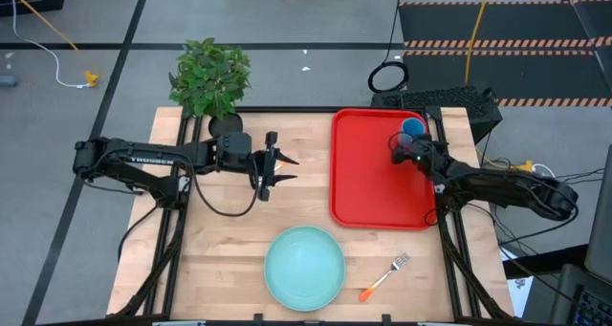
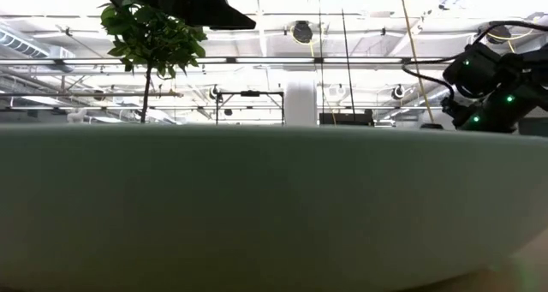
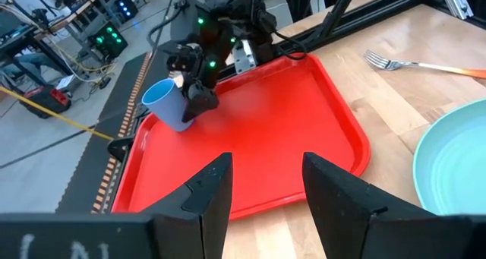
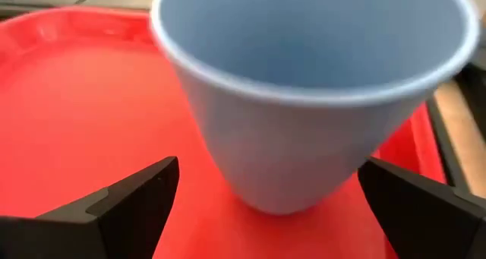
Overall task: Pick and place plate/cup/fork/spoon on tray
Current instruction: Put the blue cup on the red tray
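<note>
The cup stands on the tray, in its far right corner, leaning a little in the left wrist view. The right gripper sits low just beside it, fingers spread wide to either side and not touching it, so the cup looks placed and freed. The left gripper hovers over the counter left of the tray, fingers apart and holding nothing. The plate lies at the near edge of the counter, and the fork lies to its right, both off the tray. What looks like the spoon shows partly under the left gripper. The step in hand seems to be letting go of the cup; next the right arm should back straight off without tipping it, then go for the fork or plate.
</note>
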Action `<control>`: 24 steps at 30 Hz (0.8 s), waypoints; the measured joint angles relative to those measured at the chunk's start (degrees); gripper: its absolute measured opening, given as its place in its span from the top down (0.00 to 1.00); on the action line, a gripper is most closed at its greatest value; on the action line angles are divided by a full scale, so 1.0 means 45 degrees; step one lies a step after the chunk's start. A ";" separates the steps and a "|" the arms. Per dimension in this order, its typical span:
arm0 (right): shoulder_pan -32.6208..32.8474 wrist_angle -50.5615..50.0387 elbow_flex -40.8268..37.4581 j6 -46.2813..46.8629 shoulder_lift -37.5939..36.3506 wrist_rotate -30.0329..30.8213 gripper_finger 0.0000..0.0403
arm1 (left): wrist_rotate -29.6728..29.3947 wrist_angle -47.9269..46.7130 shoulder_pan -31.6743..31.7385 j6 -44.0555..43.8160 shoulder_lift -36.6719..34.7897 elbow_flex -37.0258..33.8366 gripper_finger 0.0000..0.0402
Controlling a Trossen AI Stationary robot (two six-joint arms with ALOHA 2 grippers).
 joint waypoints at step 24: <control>0.1279 -0.7759 0.3512 0.2113 -0.0931 -0.2262 0.20 | -0.0019 0.0034 0.0000 0.0368 0.0000 0.0000 0.59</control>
